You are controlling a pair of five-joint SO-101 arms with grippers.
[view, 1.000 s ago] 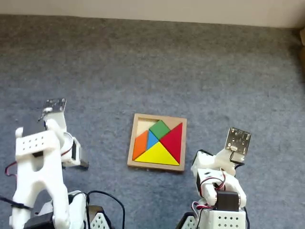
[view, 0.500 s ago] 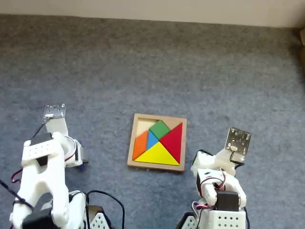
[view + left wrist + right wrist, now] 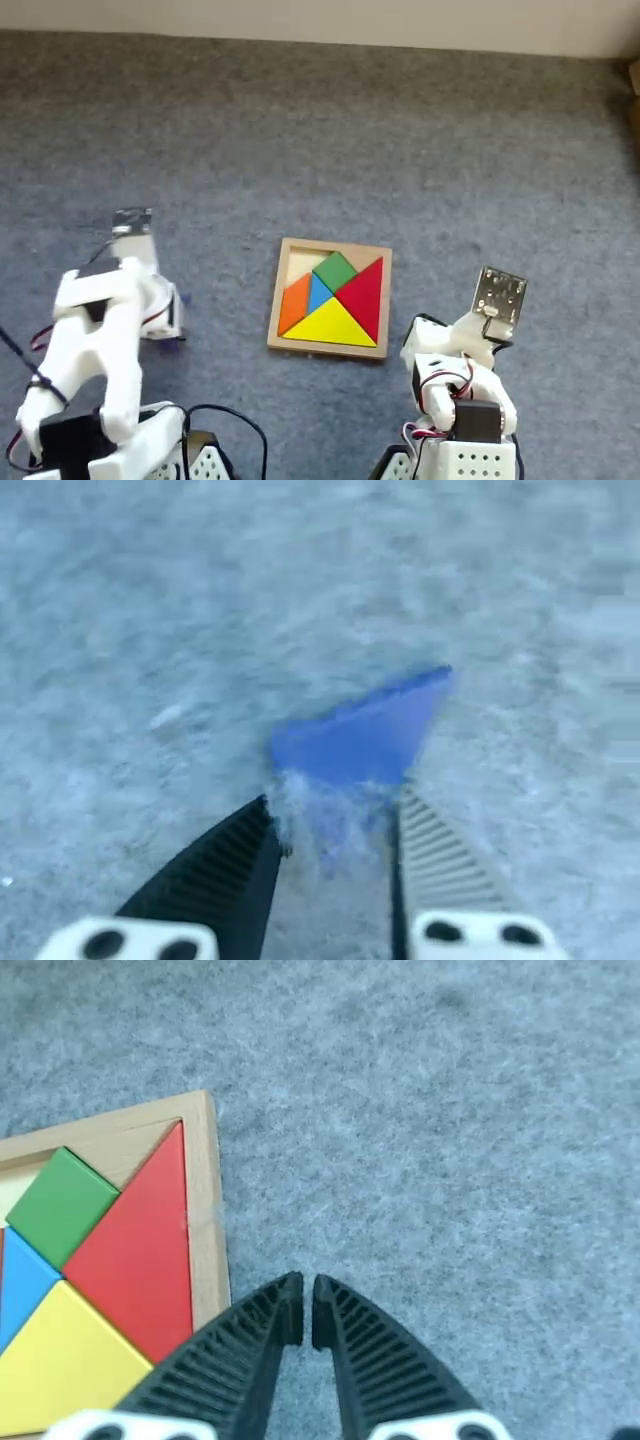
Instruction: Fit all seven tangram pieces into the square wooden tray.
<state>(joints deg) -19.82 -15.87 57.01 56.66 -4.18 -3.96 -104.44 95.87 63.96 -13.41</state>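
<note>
My left arm [image 3: 100, 320] has swung in over the blue triangle [image 3: 365, 735], which lies on the carpet [image 3: 450, 150], apart from the tray [image 3: 330, 350] on that arm's side. Left tool [image 3: 335, 805]: part open, straddling the triangle. Right tool [image 3: 300, 1305]: almost closed, empty. Six pieces [image 3: 335, 320] seated; one corner gap [image 3: 298, 262] remains. No legible writing.

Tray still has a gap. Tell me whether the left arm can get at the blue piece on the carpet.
Probably yes: the left gripper hangs right at the blue piece, jaws open to either side of its near corner, with that corner between them.
</note>
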